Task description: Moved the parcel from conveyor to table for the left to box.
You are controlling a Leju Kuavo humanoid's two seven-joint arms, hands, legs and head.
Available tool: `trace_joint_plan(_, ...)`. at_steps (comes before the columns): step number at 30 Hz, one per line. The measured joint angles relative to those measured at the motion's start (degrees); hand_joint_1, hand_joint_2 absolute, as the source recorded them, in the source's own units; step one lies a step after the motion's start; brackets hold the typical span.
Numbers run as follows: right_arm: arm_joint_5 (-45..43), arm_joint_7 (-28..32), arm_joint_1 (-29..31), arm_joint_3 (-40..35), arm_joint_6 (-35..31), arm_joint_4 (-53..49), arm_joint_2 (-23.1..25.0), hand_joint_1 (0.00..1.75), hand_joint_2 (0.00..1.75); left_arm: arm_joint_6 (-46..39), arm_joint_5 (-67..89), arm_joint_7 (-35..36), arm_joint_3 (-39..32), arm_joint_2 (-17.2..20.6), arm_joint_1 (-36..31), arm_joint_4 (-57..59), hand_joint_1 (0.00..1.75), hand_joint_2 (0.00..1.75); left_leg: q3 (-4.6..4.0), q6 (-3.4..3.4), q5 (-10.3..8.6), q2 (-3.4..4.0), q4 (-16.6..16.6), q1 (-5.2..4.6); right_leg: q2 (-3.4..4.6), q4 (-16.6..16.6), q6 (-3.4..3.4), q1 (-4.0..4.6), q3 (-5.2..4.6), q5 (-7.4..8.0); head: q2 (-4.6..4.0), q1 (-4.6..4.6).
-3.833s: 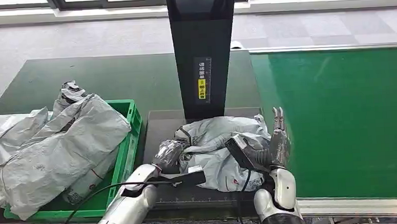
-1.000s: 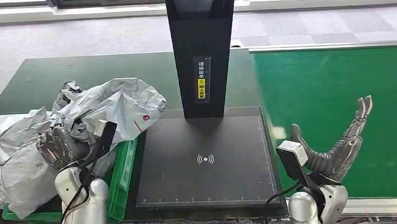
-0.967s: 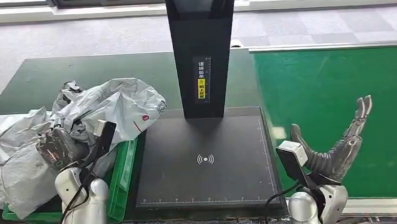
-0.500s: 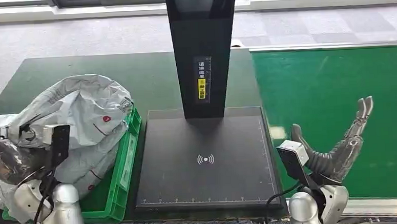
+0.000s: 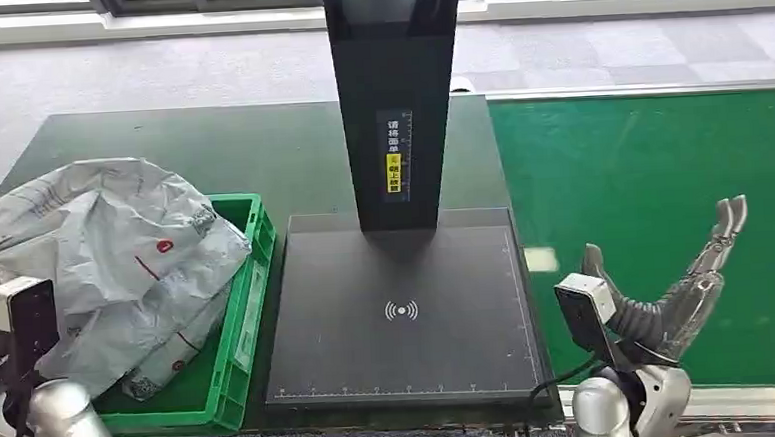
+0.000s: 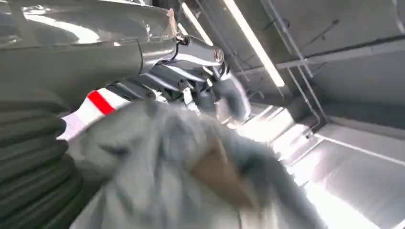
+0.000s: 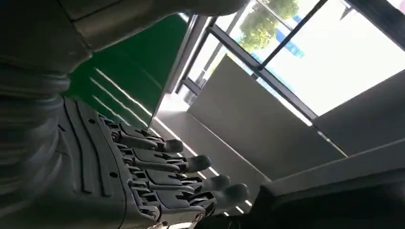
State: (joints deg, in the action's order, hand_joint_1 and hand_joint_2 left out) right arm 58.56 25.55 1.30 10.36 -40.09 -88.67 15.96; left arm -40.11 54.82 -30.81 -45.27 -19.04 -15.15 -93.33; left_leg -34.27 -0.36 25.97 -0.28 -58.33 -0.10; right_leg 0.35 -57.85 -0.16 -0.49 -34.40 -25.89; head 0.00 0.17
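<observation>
Parcel (image 5: 115,263) now lies across the green crate (image 5: 247,326), off the scan pad (image 5: 399,318) where it sat seconds ago | risk: heaped bags bulge past the crate's rim, so it may slide out | right hand (image 5: 683,288) hovers beside the pad over the conveyor (image 5: 641,155), fingers spread, empty | left hand (image 6: 33,157): parcel against it, grip unclear.

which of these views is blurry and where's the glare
Left wrist view: motion-blurred, the grey parcel smeared, ceiling light strips blown out. Right wrist view: fairly sharp on the right hand, but the window behind is overexposed. Head view: sharp and evenly lit, with a pale reflection on the green conveyor beside the scanner pad.
</observation>
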Motion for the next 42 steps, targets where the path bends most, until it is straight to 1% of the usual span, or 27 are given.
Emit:
trace_joint_plan(1, 0.0, 0.06, 0.0, 0.04, 0.0, -0.04, 0.0, 0.0, 1.75, 0.0, 1.07, 1.25, 0.0, 0.13, -0.12, 0.55, 0.0, 1.75, 0.0, 0.0, 0.0, 0.01, 0.0, 0.0, 0.01, 0.0, 0.0, 0.0, 0.0, 0.0, 0.0, 0.0)
trace_joint_plan(2, -0.04, 0.35, -0.01, 0.09, 0.0, -0.04, 0.0, 0.0, 1.75, 0.02, 4.56, 5.06, 0.11, 0.02, -0.1, 0.96, 0.0, 1.75, 0.0, 0.0, 0.0, 0.02, 0.0, 0.0, 0.01, 0.0, 0.0, 0.01, -0.01, 0.01, -0.02, 0.0)
trace_joint_plan(3, -0.11, 0.42, -0.02, 0.15, 0.0, -0.06, 0.0, 0.0, 1.75, 0.02, 6.46, 7.09, 0.51, -0.18, -0.02, 0.87, 0.0, 1.75, 0.0, 0.0, 0.0, 0.02, -0.01, 0.0, 0.01, 0.0, 0.0, 0.0, -0.01, 0.01, -0.02, -0.02)
trace_joint_plan(6, -0.04, 0.26, -0.08, 0.31, 0.0, -0.24, 0.04, 0.0, 1.75, 0.02, 10.76, 13.21, 3.9, -0.61, 0.67, -0.09, 0.0, 1.75, -0.01, 0.0, 0.0, -0.01, -0.01, -0.01, -0.01, 0.0, 0.01, 0.0, 0.02, 0.01, -0.02, 0.0)
trace_joint_plan(9, 0.02, 0.17, -0.18, 0.5, 0.0, -0.57, 0.15, 0.0, 1.75, 0.02, 11.21, 14.01, 6.75, -0.81, 1.23, -0.11, 0.0, 1.75, -0.01, 0.0, 0.0, 0.0, -0.01, -0.01, 0.0, 0.0, 0.01, 0.0, 0.01, 0.01, -0.02, 0.0)
trace_joint_plan(15, -0.22, 0.74, -0.2, 0.66, 0.0, -0.61, 0.15, 0.0, 1.75, 0.02, 9.77, 12.61, 8.2, -0.94, 1.24, 0.57, 0.0, 1.75, -0.01, 0.0, 0.0, 0.01, 0.0, -0.01, 0.0, 0.0, 0.01, 0.0, 0.0, 0.01, -0.02, -0.02)
trace_joint_plan(16, -0.22, 0.88, -0.19, 0.68, 0.0, -0.61, 0.15, 0.0, 1.75, 0.02, 9.29, 12.23, 8.24, -0.94, 1.24, 0.72, 0.0, 0.0, -0.01, 0.0, 0.0, 0.01, 0.0, -0.01, 0.0, 0.0, 0.01, 0.0, 0.01, 0.01, -0.02, 0.0)
trace_joint_plan(19, -0.24, 1.03, -0.19, 0.76, 0.0, -0.59, 0.15, 0.0, 1.75, 0.02, 5.54, 9.89, 8.13, -0.94, 1.24, 1.05, 0.0, 0.0, -0.01, 0.0, 0.0, 0.01, 0.0, 0.0, 0.0, 0.0, 0.01, 0.0, 0.01, 0.01, 0.0, 0.0)
trace_joint_plan(21, -0.22, 1.03, -0.19, 0.79, 0.02, -0.59, 0.15, 0.0, 1.75, 0.02, 1.67, 7.01, 7.96, -0.92, 1.24, 1.02, 0.0, 0.0, -0.01, 0.0, 0.0, 0.01, 0.0, 0.0, 0.0, 0.0, 0.01, 0.0, 0.02, 0.01, 0.0, 0.0)
trace_joint_plan(24, -0.04, 0.88, -0.18, 0.81, 0.02, -0.59, 0.15, 0.0, 1.75, 0.02, -8.69, -2.09, 6.14, -0.94, 0.94, 1.22, 0.0, 0.0, -0.01, 0.0, 0.0, 0.02, 0.0, 0.0, 0.0, 0.0, 0.01, 0.0, 0.01, 0.01, -0.02, 0.0)
trace_joint_plan(27, 0.13, 0.87, -0.17, 0.85, 0.02, -0.59, 0.15, 0.0, 1.75, 0.02, -14.63, -7.9, 4.37, -0.94, 0.7, 1.46, 0.0, 0.0, -0.02, 0.0, 0.0, -0.01, 0.0, -0.01, -0.01, 0.0, 0.01, 0.0, 0.02, 0.01, 0.0, -0.02)
trace_joint_plan(31, 0.15, 0.87, -0.18, 0.87, 0.02, -0.59, 0.15, 0.0, 1.75, 0.02, -16.46, -9.21, 3.32, -0.92, 0.65, 1.42, 0.0, 0.0, -0.02, 0.0, 0.0, -0.01, 0.0, -0.01, 0.0, 0.0, 0.01, 0.0, 0.02, 0.0, 0.0, -0.02)
trace_joint_plan(42, 0.28, 0.76, -0.17, 1.01, 0.02, -0.52, 0.15, 0.0, 1.75, 0.02, -20.11, -9.31, 2.34, -0.92, 0.57, -0.07, 0.0, 0.0, -0.02, 0.0, 0.0, -0.01, 0.0, -0.01, 0.0, 0.0, 0.01, 0.0, 0.03, 0.01, -0.02, 0.0)
